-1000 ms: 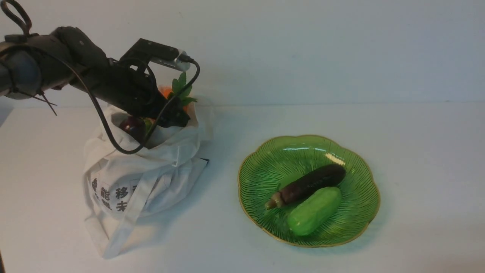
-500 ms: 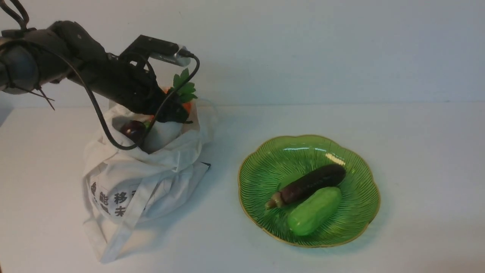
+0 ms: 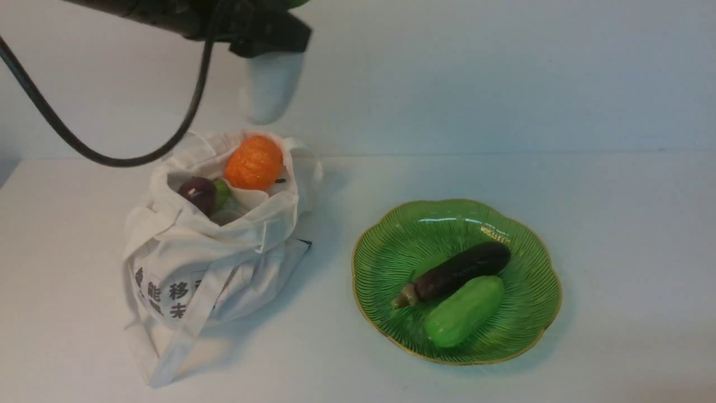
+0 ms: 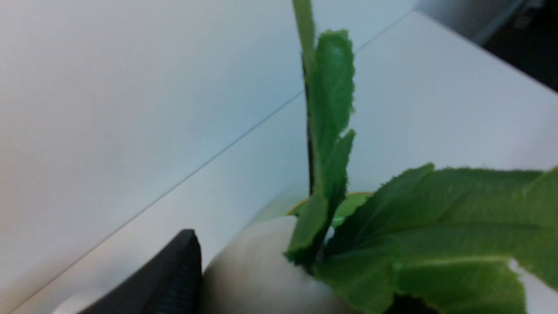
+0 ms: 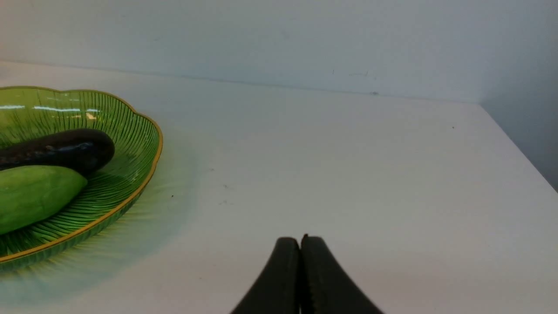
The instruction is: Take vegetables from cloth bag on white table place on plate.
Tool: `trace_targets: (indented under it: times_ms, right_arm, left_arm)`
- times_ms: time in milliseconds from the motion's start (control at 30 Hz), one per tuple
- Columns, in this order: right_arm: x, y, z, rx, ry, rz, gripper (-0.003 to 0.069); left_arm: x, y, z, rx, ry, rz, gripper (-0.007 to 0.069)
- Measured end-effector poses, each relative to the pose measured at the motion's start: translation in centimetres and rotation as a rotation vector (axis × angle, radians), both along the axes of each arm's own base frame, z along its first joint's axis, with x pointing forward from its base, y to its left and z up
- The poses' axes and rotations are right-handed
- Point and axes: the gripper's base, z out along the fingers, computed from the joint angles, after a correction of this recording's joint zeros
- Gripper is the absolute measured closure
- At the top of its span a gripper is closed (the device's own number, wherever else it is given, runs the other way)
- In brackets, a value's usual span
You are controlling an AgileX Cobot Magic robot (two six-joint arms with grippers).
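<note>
My left gripper (image 3: 268, 36) is shut on the white radish (image 3: 270, 87) and holds it high above the white cloth bag (image 3: 212, 246), its tip hanging down. In the left wrist view the radish body (image 4: 253, 270) and its green leaves (image 4: 418, 226) fill the lower right of the frame beside one black finger (image 4: 174, 274). An orange pumpkin (image 3: 253, 162), a dark purple round vegetable (image 3: 198, 193) and a small green one (image 3: 222, 192) lie in the bag's mouth. The green glass plate (image 3: 391, 246) holds a dark eggplant (image 3: 456, 272) and a green cucumber (image 3: 463, 309). My right gripper (image 5: 301, 244) is shut and empty, right of the plate (image 5: 144, 144).
The white table (image 3: 615, 235) runs to a pale wall at the back. Its right edge shows in the right wrist view (image 5: 518, 148). A black cable (image 3: 84, 148) hangs from the left arm above the bag.
My left gripper has risen out of the bag with the radish, from the bag's mouth to the top of the front view. The pumpkin is now uncovered. The plate's contents are unmoved.
</note>
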Motion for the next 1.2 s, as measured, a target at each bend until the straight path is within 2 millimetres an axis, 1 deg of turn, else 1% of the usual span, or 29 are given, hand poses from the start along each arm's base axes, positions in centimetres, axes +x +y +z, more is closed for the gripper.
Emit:
trace_targets:
  times_ms: [33, 67, 133, 167, 233, 333, 367, 400, 433, 500, 533, 567, 667, 733, 800, 833, 867, 967, 1033, 1133, 1167, 1200]
  right_arm:
    - [0.0, 0.0, 0.0, 0.0, 0.0, 0.0, 0.0673]
    - [0.0, 0.0, 0.0, 0.0, 0.0, 0.0, 0.0673]
    - [0.0, 0.0, 0.0, 0.0, 0.0, 0.0, 0.0673]
    - [0.0, 0.0, 0.0, 0.0, 0.0, 0.0, 0.0673]
    - [0.0, 0.0, 0.0, 0.0, 0.0, 0.0, 0.0673]
    - [0.0, 0.0, 0.0, 0.0, 0.0, 0.0, 0.0673]
    - [0.0, 0.0, 0.0, 0.0, 0.0, 0.0, 0.0673]
    - [0.0, 0.0, 0.0, 0.0, 0.0, 0.0, 0.0673]
    - [0.0, 0.0, 0.0, 0.0, 0.0, 0.0, 0.0673]
    - [0.0, 0.0, 0.0, 0.0, 0.0, 0.0, 0.0673]
    - [0.0, 0.0, 0.0, 0.0, 0.0, 0.0, 0.0673]
    - [0.0, 0.0, 0.0, 0.0, 0.0, 0.0, 0.0673]
    - [0.0, 0.0, 0.0, 0.0, 0.0, 0.0, 0.0673]
    - [0.0, 0.0, 0.0, 0.0, 0.0, 0.0, 0.0673]
    - [0.0, 0.0, 0.0, 0.0, 0.0, 0.0, 0.0673]
    - [0.0, 0.0, 0.0, 0.0, 0.0, 0.0, 0.0673]
    - [0.0, 0.0, 0.0, 0.0, 0.0, 0.0, 0.0673]
    - [0.0, 0.0, 0.0, 0.0, 0.0, 0.0, 0.0673]
    - [0.0, 0.0, 0.0, 0.0, 0.0, 0.0, 0.0673]
    - [0.0, 0.0, 0.0, 0.0, 0.0, 0.0, 0.0673]
    - [0.0, 0.0, 0.0, 0.0, 0.0, 0.0, 0.0673]
    - [0.0, 0.0, 0.0, 0.0, 0.0, 0.0, 0.0673]
  left_arm:
    - [-0.2, -0.5, 0.0, -0.002, -0.001, -0.013, 0.0175]
    - [-0.6, -2.3, -0.2, -0.008, -0.004, -0.054, 0.0175]
    - [-0.5, -4.5, -1.2, -0.007, 0.008, -0.093, 0.0175]
    - [-0.4, -5.2, -1.6, -0.005, 0.014, -0.101, 0.0175]
    - [0.4, -7.2, -3.8, 0.009, 0.051, -0.125, 0.0175]
    - [1.6, -10.3, -8.0, 0.041, 0.121, -0.154, 0.0175]
    - [1.5, -10.4, -8.0, 0.041, 0.119, -0.156, 0.0175]
    - [2.2, -11.5, -10.4, 0.061, 0.159, -0.16, 0.0175]
    - [2.8, -12.3, -12.1, 0.074, 0.181, -0.156, 0.0175]
    - [3.9, -13.0, -15.3, 0.098, 0.227, -0.139, 0.0175]
    - [4.3, -13.1, -16.5, 0.106, 0.245, -0.128, 0.0175]
    - [4.5, -13.2, -17.6, 0.114, 0.268, -0.123, 0.0175]
    - [5.0, -13.4, -19.6, 0.12, 0.316, -0.098, 0.0175]
    - [5.1, -13.5, -20.4, 0.118, 0.345, -0.084, 0.0175]
    - [5.2, -13.5, -20.6, 0.112, 0.361, -0.07, 0.0163]
    - [5.2, -13.5, -20.6, 0.11, 0.363, -0.068, 0.0137]
    - [5.2, -13.5, -20.6, 0.108, 0.364, -0.067, 0.0131]
    - [5.3, -13.4, -20.6, 0.102, 0.378, -0.057, 0.003]
    - [5.3, -13.1, -20.5, 0.093, 0.401, -0.045, 0.0]
    - [5.5, -12.1, -19.9, 0.074, 0.439, -0.024, 0.0009]
    - [5.5, -11.9, -19.6, 0.071, 0.446, -0.02, 0.0025]
    - [5.6, -11.2, -18.8, 0.07, 0.438, -0.012, 0.0063]
